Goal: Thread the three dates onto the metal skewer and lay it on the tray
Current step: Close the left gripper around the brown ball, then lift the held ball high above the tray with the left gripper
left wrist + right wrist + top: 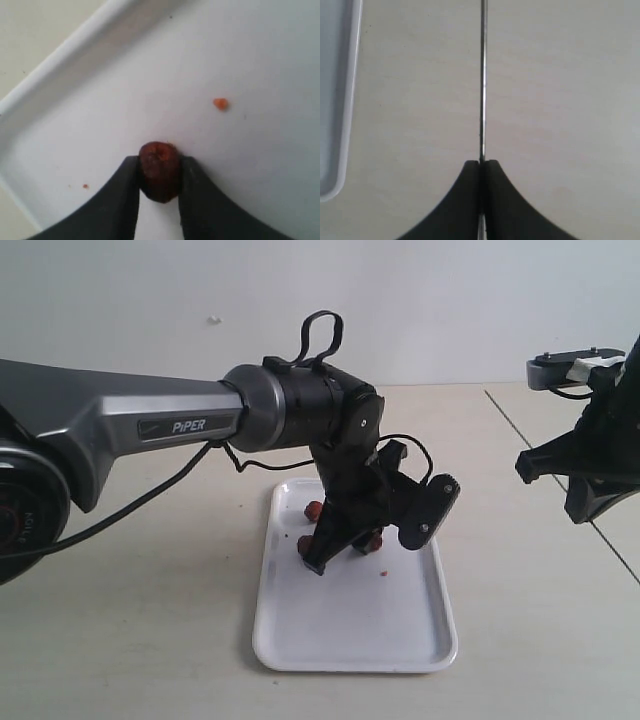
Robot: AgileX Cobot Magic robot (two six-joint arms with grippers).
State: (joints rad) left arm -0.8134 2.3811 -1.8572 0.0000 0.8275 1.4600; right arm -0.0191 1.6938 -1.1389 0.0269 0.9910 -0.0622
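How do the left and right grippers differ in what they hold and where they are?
The left gripper pinches a round reddish-brown date; the right gripper pinches the thin metal skewer. The left's jaws stand apart around it, the right's nearly touch. The left is over the tray, the right over the table. Both are black.

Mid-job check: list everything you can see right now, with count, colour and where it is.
table: one, beige, under everything.
tray: one, white, middle of the table.
dates: three, reddish-brown, in the tray's far half in the exterior view, partly hidden.
crumbs: two, orange-red, on the tray floor.
metal skewer: one, grey, above the table beside the tray.
left gripper: one, black, over the tray, closed on one date.
right gripper: one, black, off the tray, shut on the skewer.
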